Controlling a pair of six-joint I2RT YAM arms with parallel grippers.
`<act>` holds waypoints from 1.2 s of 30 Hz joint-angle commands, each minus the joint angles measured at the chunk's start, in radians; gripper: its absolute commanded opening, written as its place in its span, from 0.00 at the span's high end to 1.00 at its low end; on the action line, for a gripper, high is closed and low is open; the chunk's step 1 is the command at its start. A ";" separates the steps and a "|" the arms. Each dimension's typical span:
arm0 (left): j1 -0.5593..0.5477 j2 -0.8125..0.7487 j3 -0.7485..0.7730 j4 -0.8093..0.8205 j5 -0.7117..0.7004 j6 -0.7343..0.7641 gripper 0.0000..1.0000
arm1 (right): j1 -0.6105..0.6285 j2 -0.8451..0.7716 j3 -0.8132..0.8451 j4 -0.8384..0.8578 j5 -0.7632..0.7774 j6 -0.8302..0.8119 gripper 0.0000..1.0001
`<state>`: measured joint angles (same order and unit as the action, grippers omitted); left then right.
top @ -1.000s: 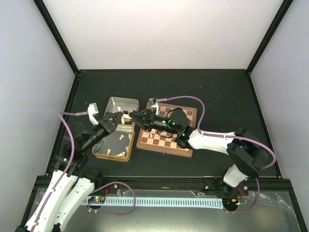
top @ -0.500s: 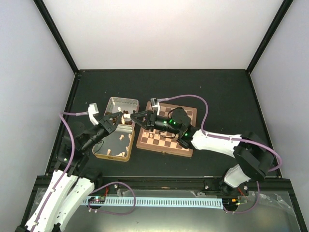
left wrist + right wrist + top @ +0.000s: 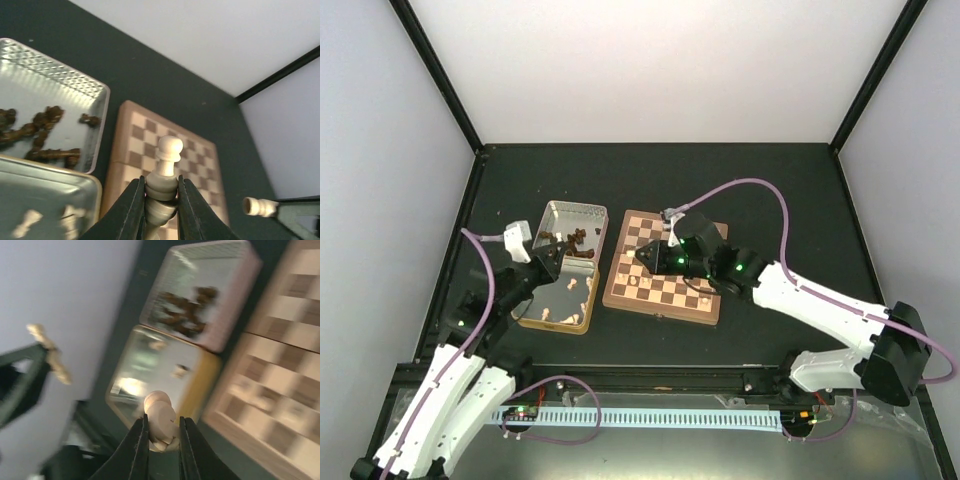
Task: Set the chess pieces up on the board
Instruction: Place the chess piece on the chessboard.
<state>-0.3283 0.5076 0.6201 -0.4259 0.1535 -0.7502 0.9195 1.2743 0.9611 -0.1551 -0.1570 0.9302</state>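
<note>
1. Remotely, I am carrying two chessmen at once. The left gripper (image 3: 161, 192) is clamped on a pale cream turned-wood piece (image 3: 168, 150), upright between its fingers, above the near gold-sided tin tray (image 3: 552, 322). The right gripper (image 3: 162, 421) is closed on a second pale cream wooden piece (image 3: 158, 407), hovering over the left half of the flat square wooden chessboard (image 3: 665, 300). Its wrist view is too blurred for me to name the piece.

2. I am judging the step in hand to be a placement by the right arm.
   - Bringing the piece straight down over the middle of one square should keep it upright.
   - Parting the jaws only once the base is touching wood should keep it from toppling.
   - Lifting away vertically should spare the few pale pieces already standing nearby.
   - The two arms are working close together, so moving one at a time looks safer.

3. I am counting one board, two tin trays, two arms and two pieces in grip.
   - A handful of loose pale pieces (image 3: 572, 285) are lying in the near tray.
   - A clump of dark brown pieces (image 3: 578, 240) is lying in the far silver metal tin tray (image 3: 570, 206).
   - Both groups are too small and too tangled for an exact count.
</note>
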 commanded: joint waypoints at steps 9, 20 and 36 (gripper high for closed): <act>0.006 0.083 -0.054 0.009 -0.055 0.206 0.96 | -0.004 0.154 0.111 -0.850 0.324 -0.287 0.95; 0.005 0.131 -0.057 0.034 -0.010 0.213 0.95 | -0.002 0.280 0.158 -0.870 0.337 -0.289 0.95; 0.005 0.143 -0.060 0.046 0.003 0.200 0.95 | -0.002 0.332 0.145 -0.820 0.326 -0.292 0.94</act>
<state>-0.3283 0.6502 0.5575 -0.4095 0.1398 -0.5529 0.9188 1.6005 1.1011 -0.9913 0.1543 0.6479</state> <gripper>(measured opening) 0.168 0.141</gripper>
